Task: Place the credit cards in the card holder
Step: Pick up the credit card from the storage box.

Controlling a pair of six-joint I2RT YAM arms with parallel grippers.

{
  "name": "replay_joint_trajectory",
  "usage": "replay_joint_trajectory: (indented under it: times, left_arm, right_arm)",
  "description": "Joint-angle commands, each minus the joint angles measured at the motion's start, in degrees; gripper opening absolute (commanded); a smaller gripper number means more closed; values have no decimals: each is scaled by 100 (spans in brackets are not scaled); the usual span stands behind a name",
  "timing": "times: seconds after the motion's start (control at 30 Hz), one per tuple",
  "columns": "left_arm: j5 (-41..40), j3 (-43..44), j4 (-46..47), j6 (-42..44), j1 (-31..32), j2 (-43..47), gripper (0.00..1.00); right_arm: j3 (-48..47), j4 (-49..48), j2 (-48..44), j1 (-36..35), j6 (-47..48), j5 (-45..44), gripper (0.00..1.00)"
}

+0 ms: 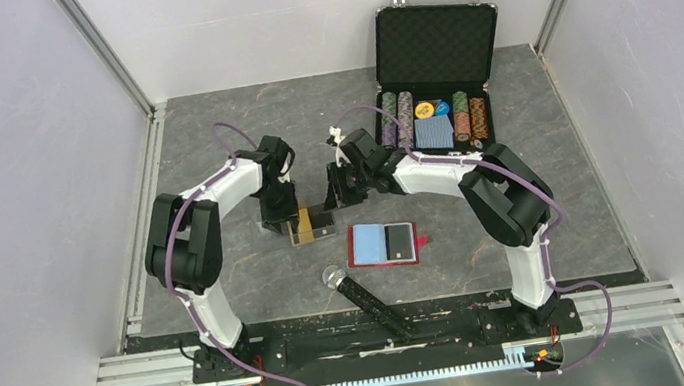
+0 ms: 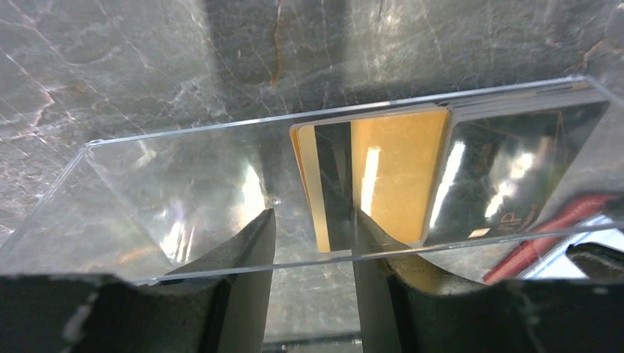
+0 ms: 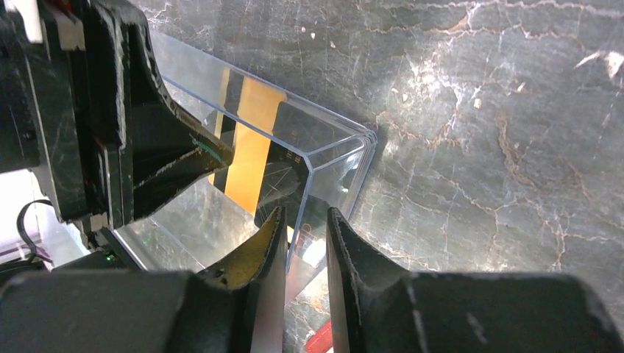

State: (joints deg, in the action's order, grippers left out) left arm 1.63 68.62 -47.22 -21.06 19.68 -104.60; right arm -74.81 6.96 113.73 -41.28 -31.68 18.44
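Credit cards (image 2: 383,176) sit in the clear case (image 2: 184,191) at mid bench (image 1: 210,141); card holder (image 1: 384,244) nearer, rightward; chip case (image 1: 438,43) behind, right.

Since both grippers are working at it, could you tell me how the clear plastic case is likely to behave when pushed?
The clear plastic case looks thin-walled and rigid, so it is probably light and apt to slide on the smooth table. Its glossy walls may slip in a pinch grip. The credit cards seem loose inside and could shift if it tips.
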Motion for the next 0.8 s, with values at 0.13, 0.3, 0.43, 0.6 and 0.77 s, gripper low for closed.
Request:
replay_joint_trajectory:
  times: [0.13, 0.3, 0.43, 0.6, 0.77]
  left_arm:
    - [-423, 772, -52, 213, -18, -312, 54]
    - [-440, 656, -93, 264, -21, -184, 59]
    - [-375, 442, 17, 206, -44, -19, 57]
    - [51, 257, 260, 146, -57, -151, 45]
    - [294, 105, 419, 103, -56, -288, 34]
  right_arm:
    - [539, -646, -495, -87, -505, 871, 20]
    - [651, -808, -626, -91, -589, 886, 22]
    - [707, -843, -668, -105, -619, 893, 22]
    - [768, -890, -677, -126, -642, 892, 21]
    - [834, -937, -692, -126, -652, 890, 20]
